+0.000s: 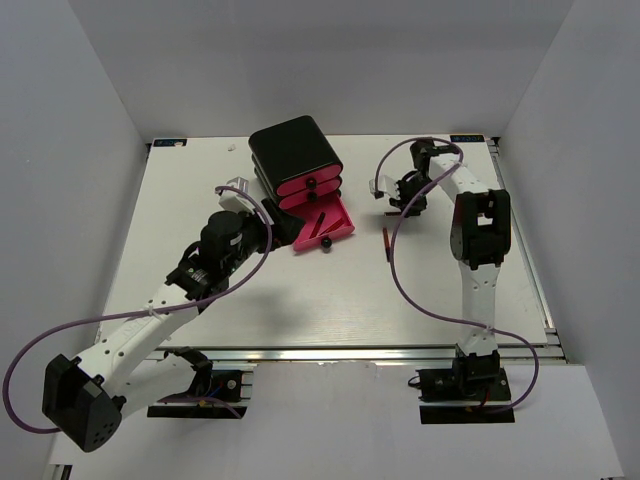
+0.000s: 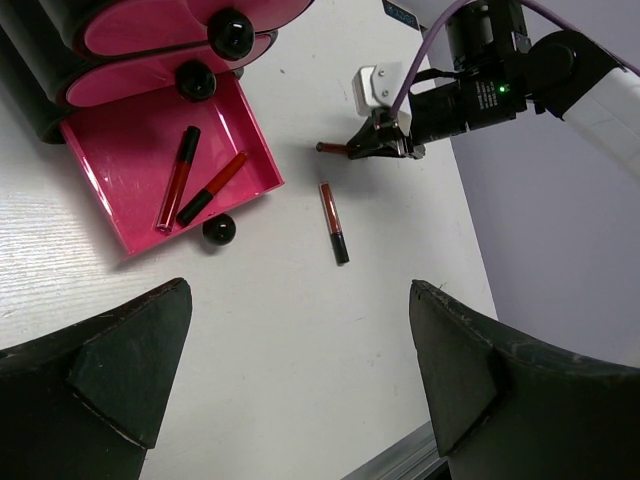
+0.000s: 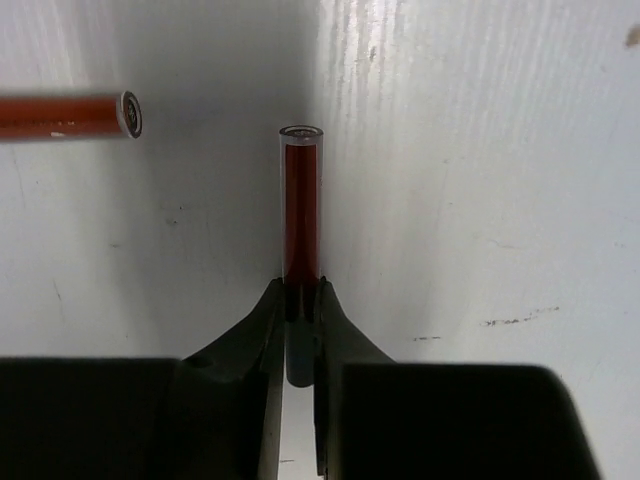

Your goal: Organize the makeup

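My right gripper [image 3: 300, 300] is shut on one end of a thin dark-red lip stick [image 3: 300, 200], low over the white table at the back right. In the left wrist view the same gripper [image 2: 365, 146] holds the stick [image 2: 333, 149] pointing left. A second lip stick [image 2: 334, 222] lies loose on the table just in front of it [image 1: 386, 243] [image 3: 65, 115]. Two more lip sticks [image 2: 178, 178] [image 2: 213, 187] lie in the open pink drawer [image 2: 110, 150]. My left gripper [image 2: 300, 370] hangs open and empty beside that drawer [image 1: 268, 232].
The black box with pink drawers [image 1: 295, 165] stands at the back centre, its bottom drawer [image 1: 340, 229] pulled out toward the front. A black round knob [image 2: 219, 230] sits at the drawer's front. Grey walls enclose the table on three sides.
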### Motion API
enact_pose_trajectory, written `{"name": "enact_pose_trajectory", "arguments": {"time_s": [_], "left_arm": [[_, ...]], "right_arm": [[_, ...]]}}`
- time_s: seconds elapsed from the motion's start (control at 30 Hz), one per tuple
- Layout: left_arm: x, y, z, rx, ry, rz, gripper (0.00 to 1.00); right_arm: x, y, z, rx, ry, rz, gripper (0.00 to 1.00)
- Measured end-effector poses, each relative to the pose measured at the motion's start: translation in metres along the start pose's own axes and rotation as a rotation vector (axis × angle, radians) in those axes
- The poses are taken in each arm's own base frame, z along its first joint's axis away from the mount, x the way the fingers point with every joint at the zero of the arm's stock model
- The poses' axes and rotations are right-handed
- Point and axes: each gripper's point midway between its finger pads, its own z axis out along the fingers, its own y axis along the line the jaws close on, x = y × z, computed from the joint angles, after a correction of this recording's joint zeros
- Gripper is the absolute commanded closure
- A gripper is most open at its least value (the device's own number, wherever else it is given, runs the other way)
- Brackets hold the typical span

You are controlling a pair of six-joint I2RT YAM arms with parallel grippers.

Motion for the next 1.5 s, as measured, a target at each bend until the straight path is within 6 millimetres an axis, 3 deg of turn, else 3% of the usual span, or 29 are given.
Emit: {"name": "enact_pose_trajectory", "arguments": {"time_s": [0.1, 0.2, 0.27, 0.33, 0.43, 0.5, 0.57, 0.73, 0.87, 1.0, 1.03, 1.13, 1.27, 1.4, 1.5], "left_arm": [[0.0, 0.001, 0.0, -0.002, 0.001, 0.003, 0.02], [-0.001, 0.003, 0.0, -0.012, -0.004, 0.02, 0.02], [-0.005, 0.004, -0.001, -0.023, -0.018, 0.037, 0.02], [-0.011, 0.004, -0.004, -0.031, -0.038, 0.056, 0.02], [-0.023, 0.001, -0.011, -0.024, -0.077, 0.078, 0.02], [-0.03, -0.003, -0.017, -0.015, -0.105, 0.084, 0.02], [-0.035, -0.006, -0.023, -0.004, -0.124, 0.085, 0.02], [-0.042, -0.01, -0.032, 0.011, -0.153, 0.077, 0.02], [-0.041, -0.008, -0.034, 0.009, -0.158, 0.072, 0.02], [-0.039, -0.006, -0.033, 0.004, -0.153, 0.072, 0.02], [-0.039, -0.006, -0.033, 0.004, -0.153, 0.072, 0.02], [-0.038, -0.005, -0.032, 0.002, -0.15, 0.072, 0.02], [-0.038, -0.005, -0.032, 0.002, -0.149, 0.069, 0.02], [-0.039, -0.006, -0.031, 0.005, -0.153, 0.065, 0.03], [-0.038, -0.006, -0.031, 0.004, -0.151, 0.065, 0.12]], "right_arm": [[-0.01, -0.001, -0.003, 0.052, -0.032, 0.058, 1.0], [-0.041, 0.014, -0.014, 0.086, -0.078, 0.042, 1.0], [-0.073, 0.022, -0.024, 0.106, -0.112, -0.003, 1.0], [-0.132, 0.027, -0.039, 0.146, -0.184, -0.097, 1.0], [-0.203, 0.035, -0.046, 0.183, -0.277, -0.207, 1.0], [-0.234, 0.043, -0.039, 0.177, -0.312, -0.241, 1.0], [-0.248, 0.05, -0.024, 0.153, -0.322, -0.235, 1.0], [-0.242, 0.05, 0.019, 0.113, -0.276, -0.17, 1.0], [-0.239, 0.044, 0.033, 0.133, -0.249, -0.131, 0.93], [-0.25, 0.034, 0.031, 0.195, -0.254, -0.135, 0.68], [-0.253, 0.034, 0.032, 0.201, -0.253, -0.138, 0.54], [-0.26, 0.032, 0.032, 0.221, -0.258, -0.146, 0.48], [-0.264, 0.03, 0.033, 0.241, -0.263, -0.155, 0.5], [-0.25, 0.034, 0.034, 0.244, -0.257, -0.097, 0.58], [-0.234, 0.033, 0.017, 0.308, -0.277, 0.037, 0.95]]}}
